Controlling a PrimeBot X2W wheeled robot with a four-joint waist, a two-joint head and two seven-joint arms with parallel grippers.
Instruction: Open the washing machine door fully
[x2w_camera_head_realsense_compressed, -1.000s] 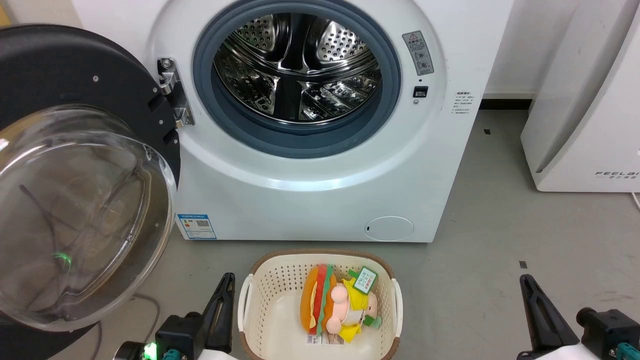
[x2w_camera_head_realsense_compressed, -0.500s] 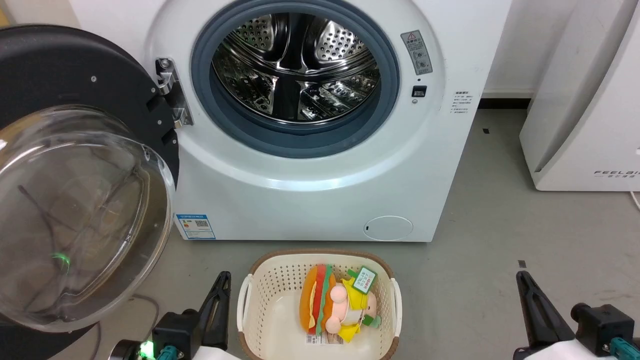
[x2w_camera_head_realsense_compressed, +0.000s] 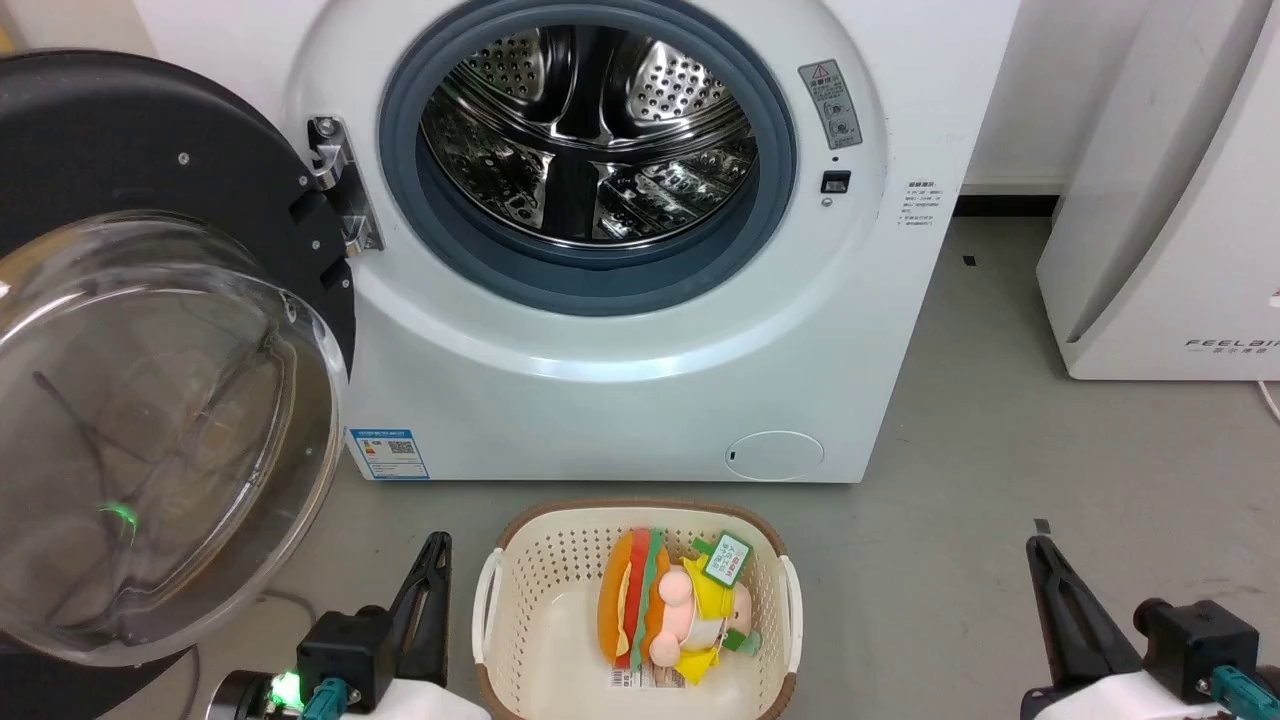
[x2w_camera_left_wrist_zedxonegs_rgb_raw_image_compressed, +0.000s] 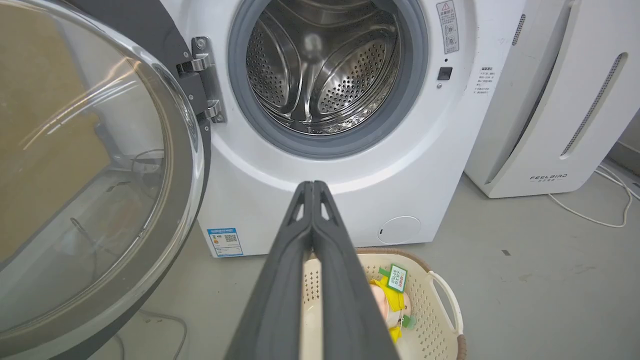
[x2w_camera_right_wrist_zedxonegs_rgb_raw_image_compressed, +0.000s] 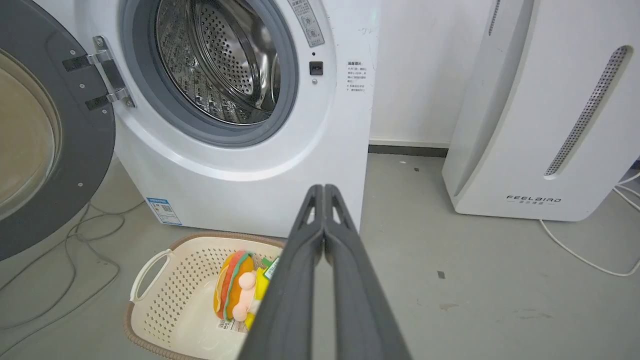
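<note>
The door stands swung wide to the left of the washer, with the drum exposed. The left claw and right claw are closed tight, empty and apart from it.

Risk: the free door may drift back. A careless left-arm push may strike its glass or the basket.

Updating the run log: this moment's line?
washing machine door: wide open | left claw: shut, empty | right claw: shut, empty | basket: plush toy inside
</note>
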